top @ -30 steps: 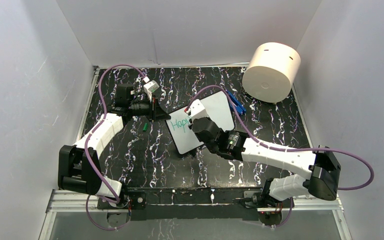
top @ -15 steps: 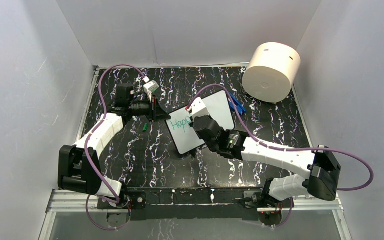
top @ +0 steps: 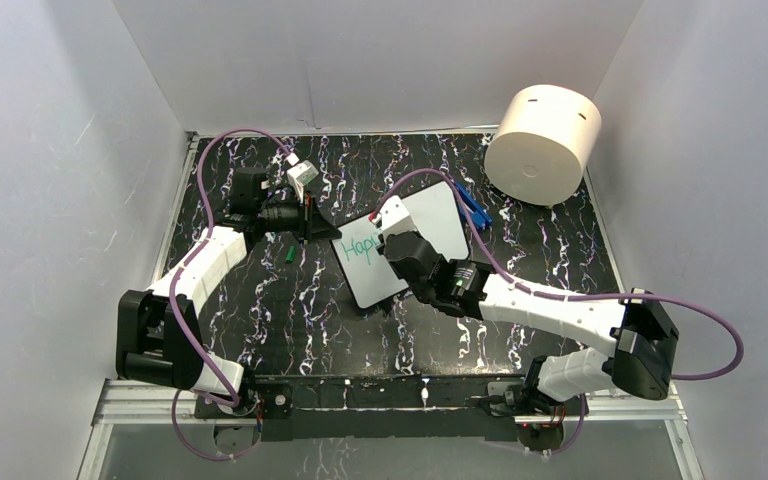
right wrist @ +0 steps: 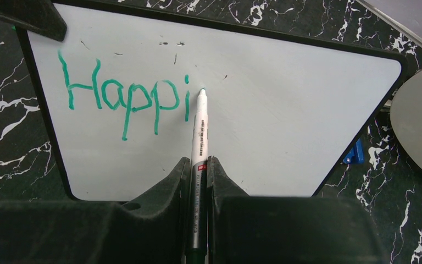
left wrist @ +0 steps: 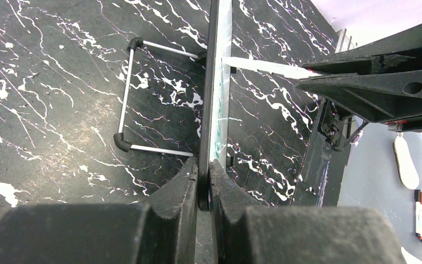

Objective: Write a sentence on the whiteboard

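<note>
The whiteboard [top: 438,225] stands tilted mid-table, propped on a wire stand [left wrist: 126,99]. My left gripper [top: 322,228] is shut on its left edge, and in the left wrist view the board [left wrist: 215,82] runs edge-on between the jaws of that gripper [left wrist: 203,170]. The sentence [right wrist: 123,99] reads "Happi" in teal-green; from above the lettering [top: 362,249] is partly covered by my right gripper [top: 390,245]. In the right wrist view that gripper [right wrist: 198,162] is shut on a white marker [right wrist: 200,126], whose tip sits at the board just right of the "i".
A big cream cylinder [top: 543,143] lies at the back right. A blue object [top: 472,208] sticks out behind the board's right edge. A small green piece [top: 289,254] lies on the black marbled table under the left arm. White walls close in three sides.
The right gripper has shifted slightly along the board with the marker, and the lettering has grown a little. The left arm has not moved.
</note>
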Motion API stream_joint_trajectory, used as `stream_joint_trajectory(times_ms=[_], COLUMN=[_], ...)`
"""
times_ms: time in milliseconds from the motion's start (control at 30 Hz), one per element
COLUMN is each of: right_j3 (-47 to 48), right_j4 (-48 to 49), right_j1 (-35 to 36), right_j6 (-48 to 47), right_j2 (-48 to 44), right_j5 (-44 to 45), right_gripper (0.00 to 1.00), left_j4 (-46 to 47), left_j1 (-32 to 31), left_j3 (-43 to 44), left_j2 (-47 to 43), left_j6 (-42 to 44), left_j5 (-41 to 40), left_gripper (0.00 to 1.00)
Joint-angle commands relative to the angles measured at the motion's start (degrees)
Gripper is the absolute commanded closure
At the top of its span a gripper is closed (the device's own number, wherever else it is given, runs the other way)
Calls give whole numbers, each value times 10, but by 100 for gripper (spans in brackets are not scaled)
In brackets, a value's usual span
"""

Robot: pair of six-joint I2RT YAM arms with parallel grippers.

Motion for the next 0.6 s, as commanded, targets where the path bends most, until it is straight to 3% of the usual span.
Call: stream_joint_trajectory(times_ms=[0,567], right_j3=[10,10], right_j4=[4,-51], right_j1=[-5,-5], right_j6=[2,32], right_j2=[10,7], right_j5=[-3,-29], right_gripper=[100,100], left_j4=[-37,-37], left_j1=[-8,-8], left_j3=[-1,-2], left_j2=[16,17], left_j6=[27,27], left_j5=[-45,-45], left_gripper=[100,100])
